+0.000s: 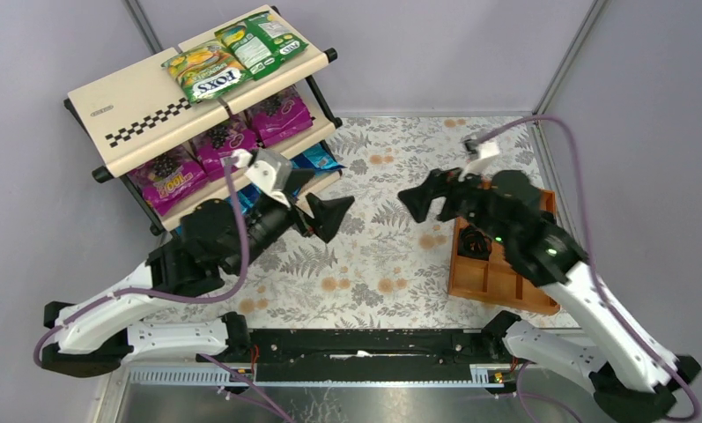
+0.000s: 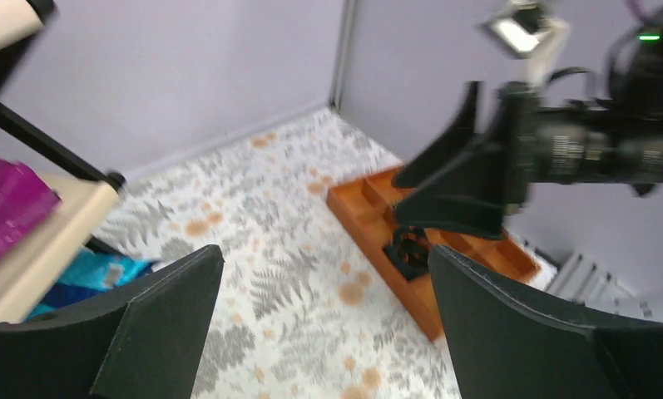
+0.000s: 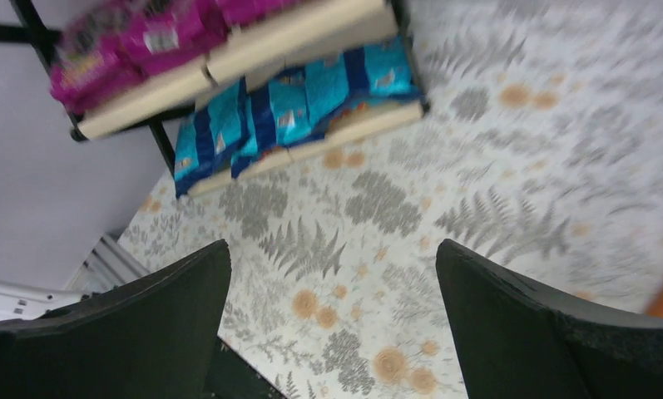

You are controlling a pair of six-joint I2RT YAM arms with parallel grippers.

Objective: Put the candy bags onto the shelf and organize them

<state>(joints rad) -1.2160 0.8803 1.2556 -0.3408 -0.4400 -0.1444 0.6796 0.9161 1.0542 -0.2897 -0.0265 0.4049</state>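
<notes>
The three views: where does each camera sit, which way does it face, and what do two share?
Top external: above and behind the bases, looking down on the shelf, the tray and both arms.
Left wrist: faces right, toward the tray and the right end effector; own open fingers below.
Right wrist: faces left, toward the shelf; own open fingers below.
Shared: both wrist views show the blue bags.

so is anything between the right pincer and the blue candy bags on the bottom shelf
Nothing visible does. The right wrist view shows only floral table between the open right pincer and the blue candy bags on the lowest board of the shelf. From above, the left pincer hangs close by that board.
</notes>
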